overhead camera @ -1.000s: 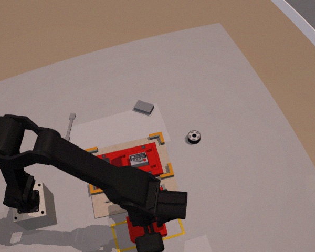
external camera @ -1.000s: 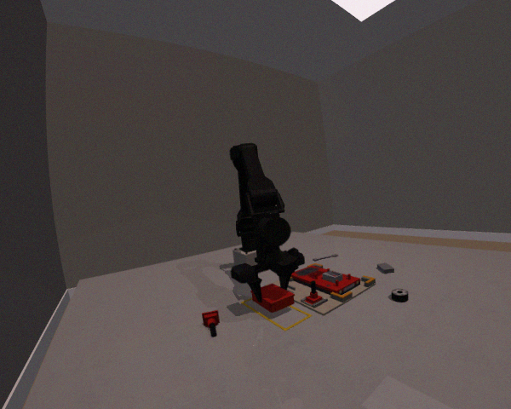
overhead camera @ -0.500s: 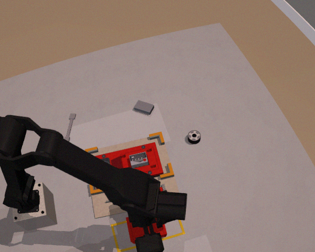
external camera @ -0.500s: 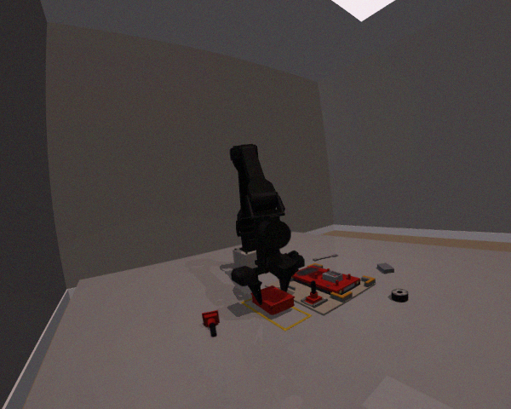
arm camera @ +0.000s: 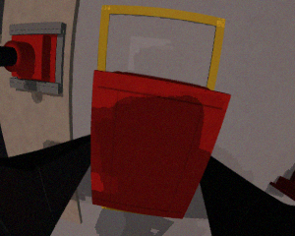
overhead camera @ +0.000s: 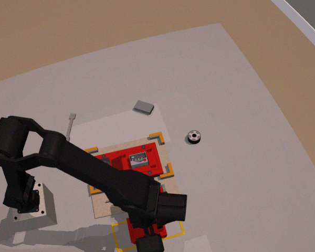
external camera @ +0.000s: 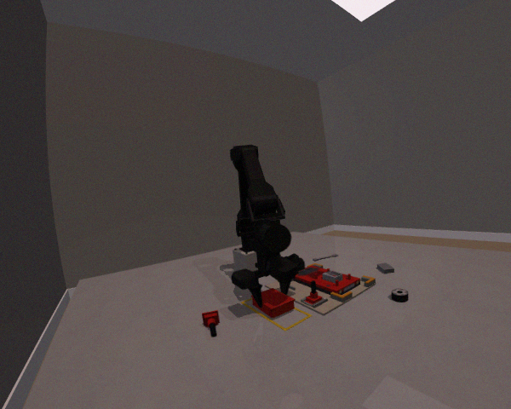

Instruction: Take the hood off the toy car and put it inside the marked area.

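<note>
The hood [overhead camera: 134, 231] [external camera: 274, 304] [arm camera: 149, 123] is a red, shallow box-like piece. My gripper [overhead camera: 149, 231] [external camera: 272, 298] [arm camera: 148, 150] is shut on it, one finger against each long side. The hood is low over the marked area, a yellow outline [overhead camera: 115, 238] [external camera: 297, 322] [arm camera: 103, 39], and covers one end of it. I cannot tell whether its underside touches the table. The red toy car [overhead camera: 158, 161] [external camera: 311, 278] sits without its hood, a grey engine block [overhead camera: 138, 159] [external camera: 331, 276] showing. My arm hides part of the car in the top view.
The car's board [overhead camera: 102, 211] [arm camera: 39, 118] has orange corner brackets and a red piece with a black post [external camera: 312, 299] [arm camera: 34, 61]. A similar piece [external camera: 210, 318] [arm camera: 291, 189] lies beyond the marked area. A wheel [overhead camera: 193, 136] [external camera: 399, 295], grey block [overhead camera: 143, 107] [external camera: 384, 267] and thin tool [overhead camera: 70, 126] lie farther off.
</note>
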Robot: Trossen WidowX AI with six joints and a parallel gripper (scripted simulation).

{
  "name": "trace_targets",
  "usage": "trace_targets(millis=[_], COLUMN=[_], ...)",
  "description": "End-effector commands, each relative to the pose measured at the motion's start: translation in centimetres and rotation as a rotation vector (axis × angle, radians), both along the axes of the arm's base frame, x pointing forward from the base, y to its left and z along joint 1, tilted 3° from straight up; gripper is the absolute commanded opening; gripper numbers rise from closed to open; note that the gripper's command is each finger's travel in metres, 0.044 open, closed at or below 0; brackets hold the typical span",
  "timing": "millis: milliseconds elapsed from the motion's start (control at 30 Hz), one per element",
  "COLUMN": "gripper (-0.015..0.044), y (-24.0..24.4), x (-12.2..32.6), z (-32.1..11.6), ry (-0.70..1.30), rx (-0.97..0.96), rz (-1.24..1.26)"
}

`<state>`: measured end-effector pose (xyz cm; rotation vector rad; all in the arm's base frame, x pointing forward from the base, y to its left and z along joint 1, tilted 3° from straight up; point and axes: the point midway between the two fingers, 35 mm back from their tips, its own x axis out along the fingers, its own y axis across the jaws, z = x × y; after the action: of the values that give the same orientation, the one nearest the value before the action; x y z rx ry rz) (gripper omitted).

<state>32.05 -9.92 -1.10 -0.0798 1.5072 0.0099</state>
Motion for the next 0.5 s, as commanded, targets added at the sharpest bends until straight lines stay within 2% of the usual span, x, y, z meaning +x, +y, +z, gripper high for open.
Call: trace_targets(millis=[0,433,467], gripper=[0.0,0.0,0.0026], y=[0.06,0.04,-0.02], x=[-0.05,-0.03,0.03], z=[-0.26,-0.89,-0.68], ry=[0.001,0.001,0.0], rx=[0.003,0.003,0.0], rz=[0.006,0.006,0.0])
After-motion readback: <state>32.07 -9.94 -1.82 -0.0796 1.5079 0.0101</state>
